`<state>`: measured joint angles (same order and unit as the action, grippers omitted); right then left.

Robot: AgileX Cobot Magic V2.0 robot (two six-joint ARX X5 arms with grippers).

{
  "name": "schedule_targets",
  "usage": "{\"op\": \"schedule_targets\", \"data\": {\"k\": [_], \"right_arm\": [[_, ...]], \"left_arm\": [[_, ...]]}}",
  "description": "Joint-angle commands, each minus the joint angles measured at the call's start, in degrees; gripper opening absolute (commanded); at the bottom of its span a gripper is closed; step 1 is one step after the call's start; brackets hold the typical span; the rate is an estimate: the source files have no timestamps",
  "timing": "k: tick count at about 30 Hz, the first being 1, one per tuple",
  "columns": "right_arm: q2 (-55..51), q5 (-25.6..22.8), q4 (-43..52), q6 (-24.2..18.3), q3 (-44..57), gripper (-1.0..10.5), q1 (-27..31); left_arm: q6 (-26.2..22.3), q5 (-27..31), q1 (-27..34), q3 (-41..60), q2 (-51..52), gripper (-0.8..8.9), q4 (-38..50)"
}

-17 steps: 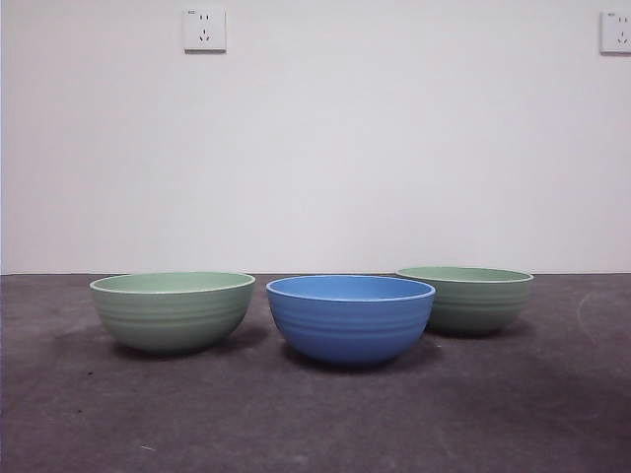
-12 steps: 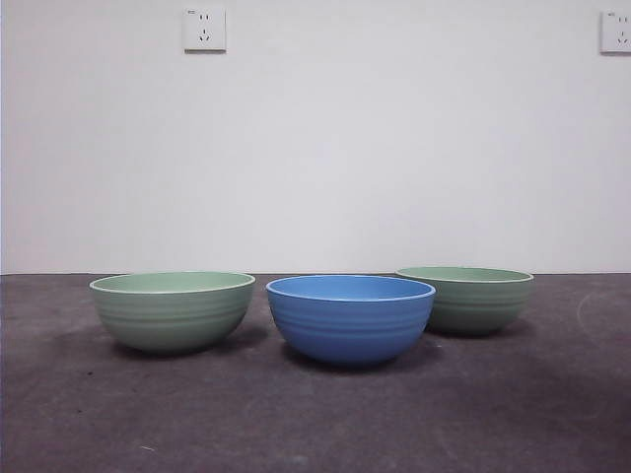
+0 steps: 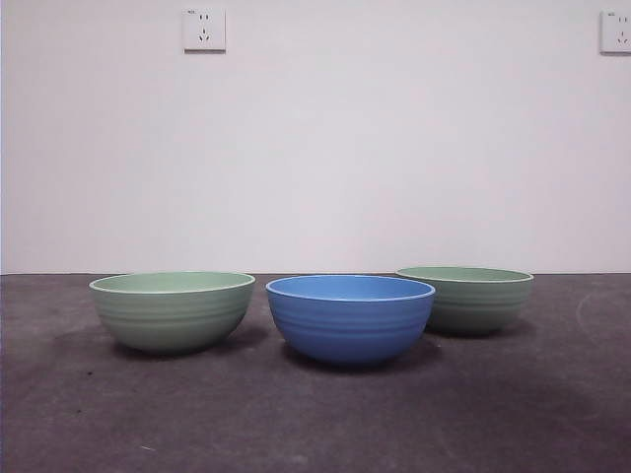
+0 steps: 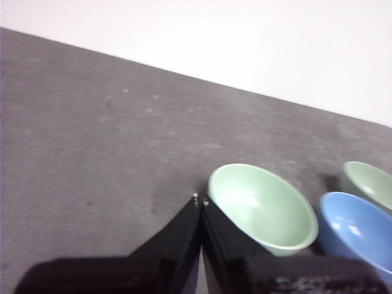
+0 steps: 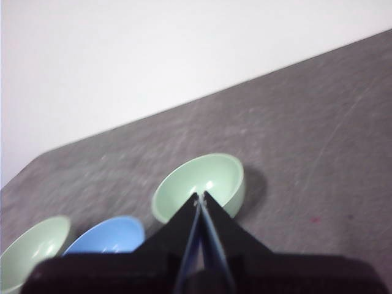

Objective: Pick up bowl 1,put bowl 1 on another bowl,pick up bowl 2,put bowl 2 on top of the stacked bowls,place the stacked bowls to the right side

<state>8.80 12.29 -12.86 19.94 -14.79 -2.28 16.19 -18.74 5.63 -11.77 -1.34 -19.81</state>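
- Three round bowls sit on the dark gray surface (image 3: pixel 315 414), each on its own, none stacked.
- The blue bowl (image 3: pixel 350 317) is in the middle and nearest to the front camera.
- One green bowl (image 3: pixel 173 309) sits to its left, just beside it.
- The other green bowl (image 3: pixel 478 298) sits to its right, a bit farther back, with part of it hidden behind the blue one.
- All three bowls are upright and look empty.
- The left tool (image 4: pixel 201 199) is up above the surface, near the left green bowl. Its two black jaws are pressed together and hold nothing.
- The right tool (image 5: pixel 200 197) is up above the right green bowl. Its jaws are pressed together too, with nothing in them.
- A white wall (image 3: pixel 315 148) with two sockets stands behind the bowls.
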Motion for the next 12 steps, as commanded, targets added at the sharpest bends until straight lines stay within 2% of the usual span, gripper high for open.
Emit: {"op": "schedule_targets", "data": {"k": [1, 6, 12], "right_arm": [[4.4, 2.7, -2.6, -2.9, -4.2, -0.1, -0.1], [14.0, 9.4, -11.1, -9.4, -13.4, -0.1, -0.2], [24.6, 17.9, -22.8, -17.7, -24.9, -0.1, -0.2]], "left_arm": [[0.5, -3.0, 0.2, -3.1, -2.2, -0.08, -1.1], [-0.4, -8.9, 0.2, -9.5, -9.0, -0.08, -4.2], [-6.7, -17.2, 0.0, -17.9, -19.8, -0.08, -10.8]]}}
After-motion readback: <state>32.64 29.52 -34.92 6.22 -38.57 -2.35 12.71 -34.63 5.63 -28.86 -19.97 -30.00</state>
